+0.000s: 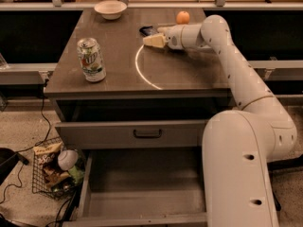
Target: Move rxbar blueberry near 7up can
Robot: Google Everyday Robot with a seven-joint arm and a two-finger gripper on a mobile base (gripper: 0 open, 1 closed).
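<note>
The 7up can [92,59] stands upright at the left front of the dark table [189,70]. The rxbar blueberry [146,30] lies flat at the back middle of the table, dark and partly hidden by the gripper. My gripper [151,35] reaches in from the right, low over the table. Its pale fingers [154,41] are spread, with the bar at the tip of the far finger. The bar lies well to the right of and behind the can.
A pale shallow bowl [110,9] sits at the back left and an orange fruit [182,17] at the back right. A white arc [140,72] marks the tabletop. Below, two drawers are pulled out. A wire basket [54,169] stands on the floor at left.
</note>
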